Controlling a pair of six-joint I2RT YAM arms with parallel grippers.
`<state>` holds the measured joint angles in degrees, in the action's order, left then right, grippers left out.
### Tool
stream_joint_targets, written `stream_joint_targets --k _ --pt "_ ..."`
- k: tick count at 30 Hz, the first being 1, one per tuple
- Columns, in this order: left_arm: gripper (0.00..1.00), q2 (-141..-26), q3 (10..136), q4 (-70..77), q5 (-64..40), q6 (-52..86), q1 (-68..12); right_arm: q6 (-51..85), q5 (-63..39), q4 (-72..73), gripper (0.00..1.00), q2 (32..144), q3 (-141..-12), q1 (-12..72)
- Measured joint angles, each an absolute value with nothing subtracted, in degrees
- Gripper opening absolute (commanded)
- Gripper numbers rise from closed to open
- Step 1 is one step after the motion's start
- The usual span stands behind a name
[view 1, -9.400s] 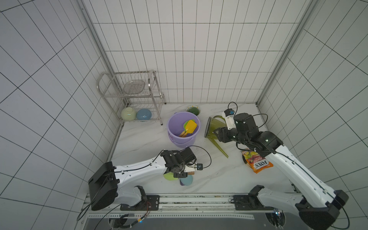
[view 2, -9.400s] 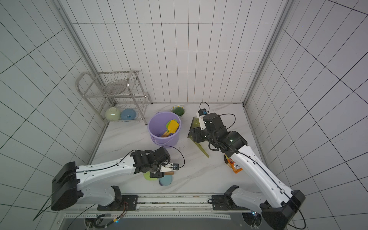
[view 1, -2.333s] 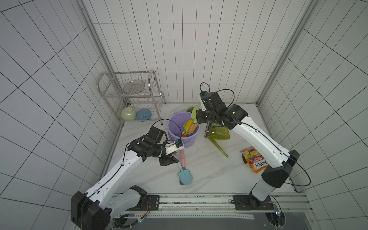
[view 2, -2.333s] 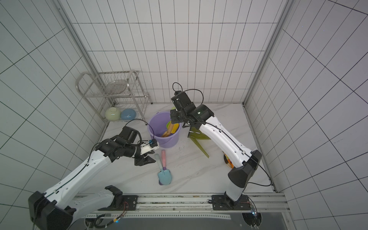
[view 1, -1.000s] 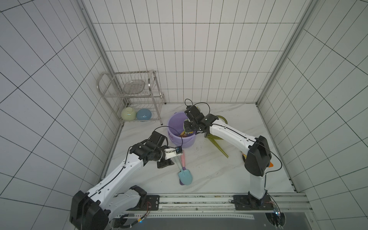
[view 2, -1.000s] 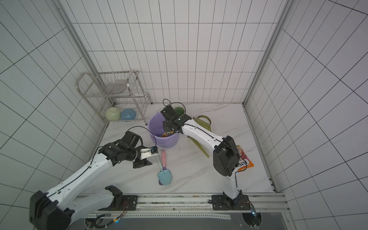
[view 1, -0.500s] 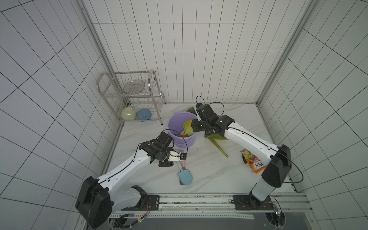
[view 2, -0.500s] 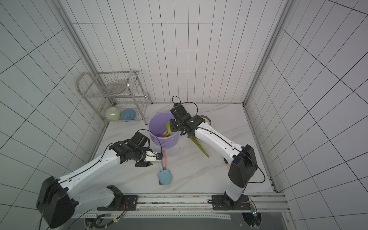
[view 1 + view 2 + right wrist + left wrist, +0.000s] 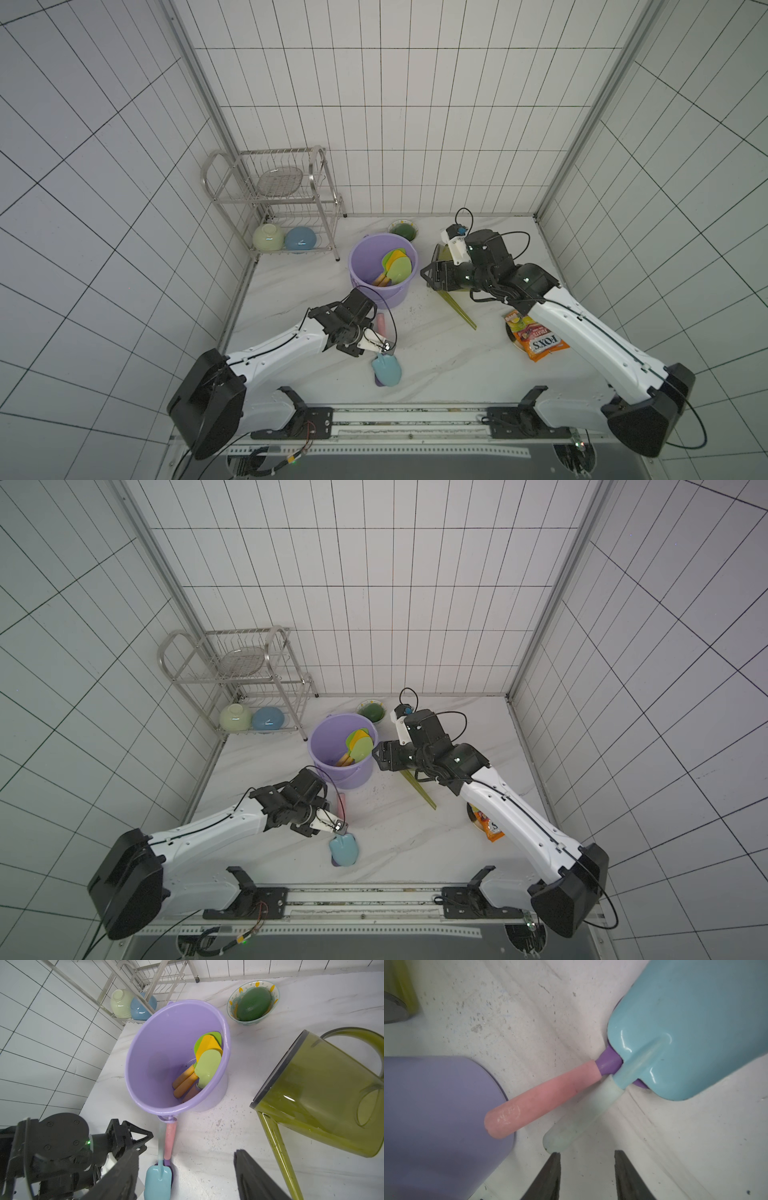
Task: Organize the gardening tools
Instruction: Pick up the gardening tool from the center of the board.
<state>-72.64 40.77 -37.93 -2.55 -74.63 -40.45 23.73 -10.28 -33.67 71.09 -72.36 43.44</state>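
Our left gripper (image 9: 587, 1153) hovered with jaws parted and empty, just short of the pale handle of the teal shovel (image 9: 685, 1032). That shovel lay on the table (image 9: 529, 1012) atop the purple shovel (image 9: 542, 1101), whose pink handle ran close alongside toward the lilac bucket (image 9: 436, 1115). We judged that a skewed close could pinch the 2 handles together or push the stack away, while our right gripper (image 9: 187, 1153) hung wide open and empty beside the watering can (image 9: 311, 1095).

High overhead in both top views, looking steeply down on the whole white marbled tabletop (image 9: 436, 365). From the left wrist, pressed close above the teal-bladed plastic shovel (image 9: 695, 1022). From the right wrist, farther back, slanting into the round lilac plastic bucket (image 9: 145, 1064), shared with all views.
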Motion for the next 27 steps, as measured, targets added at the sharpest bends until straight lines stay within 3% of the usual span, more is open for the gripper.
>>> stream_joint_targets --k 9,23,27 --pt "0.40 -76.75 39.70 -32.32 -1.65 -79.05 -41.98 24.51 -11.97 -32.27 0.75 63.77 -65.54 43.09" --pt "0.37 -82.61 39.27 -27.35 1.85 -81.54 -44.47 25.30 -13.67 -30.00 0.72 63.35 -61.91 42.94" --pt "0.31 -82.78 39.24 -26.89 2.42 -81.89 -44.60 25.32 -14.02 -29.65 0.71 63.35 -61.82 42.35"
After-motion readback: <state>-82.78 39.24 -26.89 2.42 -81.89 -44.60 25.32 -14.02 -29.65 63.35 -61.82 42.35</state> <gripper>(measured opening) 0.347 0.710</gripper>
